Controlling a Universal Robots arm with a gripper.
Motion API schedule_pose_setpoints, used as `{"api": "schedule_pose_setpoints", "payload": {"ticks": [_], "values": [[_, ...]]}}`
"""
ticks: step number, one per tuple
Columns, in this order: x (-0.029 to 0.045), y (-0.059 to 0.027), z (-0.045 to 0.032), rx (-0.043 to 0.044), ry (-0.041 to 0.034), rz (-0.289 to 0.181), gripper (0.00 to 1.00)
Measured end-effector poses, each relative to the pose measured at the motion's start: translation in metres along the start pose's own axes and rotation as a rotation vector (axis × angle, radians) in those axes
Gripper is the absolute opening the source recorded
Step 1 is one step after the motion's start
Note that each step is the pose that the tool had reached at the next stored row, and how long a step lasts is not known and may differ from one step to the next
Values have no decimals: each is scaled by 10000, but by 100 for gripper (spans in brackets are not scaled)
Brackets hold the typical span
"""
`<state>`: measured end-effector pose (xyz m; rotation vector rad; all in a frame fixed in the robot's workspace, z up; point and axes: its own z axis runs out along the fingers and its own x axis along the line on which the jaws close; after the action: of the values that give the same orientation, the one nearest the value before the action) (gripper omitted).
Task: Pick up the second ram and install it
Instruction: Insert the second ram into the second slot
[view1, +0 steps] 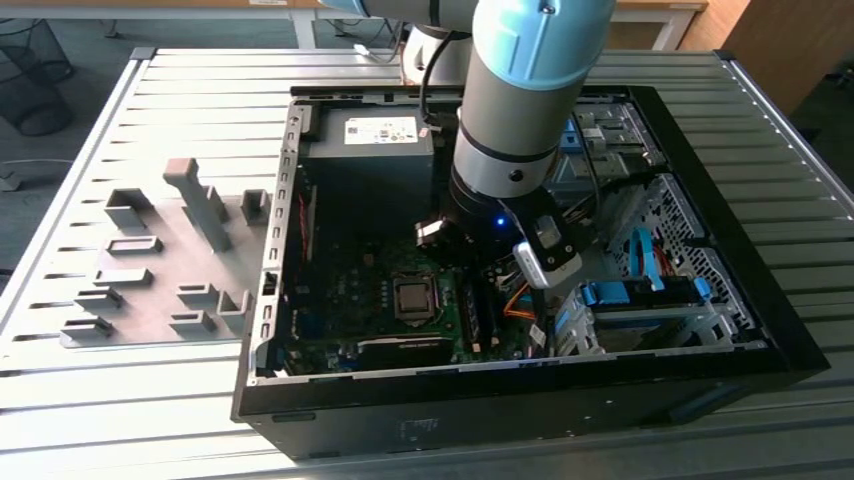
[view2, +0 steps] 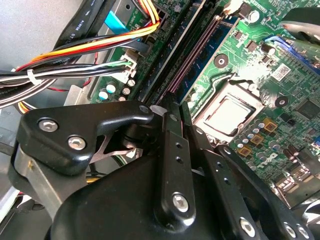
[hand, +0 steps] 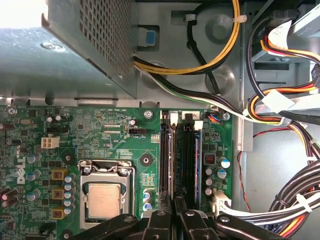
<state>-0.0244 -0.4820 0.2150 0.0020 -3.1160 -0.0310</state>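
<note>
The second ram (view2: 210, 55) is a thin blue-green stick standing on edge in the black motherboard slots beside the processor socket. It also shows edge-on in the first wrist view (hand: 171, 160). Its near end runs in between my gripper's black fingers. My gripper (view2: 176, 111) (hand: 174, 212) hangs low inside the computer case, directly over that slot line. Its jaws are drawn close together, shut on the stick's near end. The arm's wrist (view1: 501, 215) reaches down into the middle of the case in the exterior view.
The processor socket (hand: 102, 200) lies just beside the slots. The perforated power supply box (hand: 85, 40) and bundles of coloured cables (hand: 280, 110) crowd the space around them. The black case walls (view1: 747, 340) enclose it all. Grey fixture blocks (view1: 160, 260) stand on the slatted table at the exterior view's left.
</note>
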Motion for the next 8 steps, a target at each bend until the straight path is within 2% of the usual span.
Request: {"api": "schedule_pose_setpoints", "payload": {"ticks": [8], "values": [[-14,-3,3,-11,-2,161,14]]}}
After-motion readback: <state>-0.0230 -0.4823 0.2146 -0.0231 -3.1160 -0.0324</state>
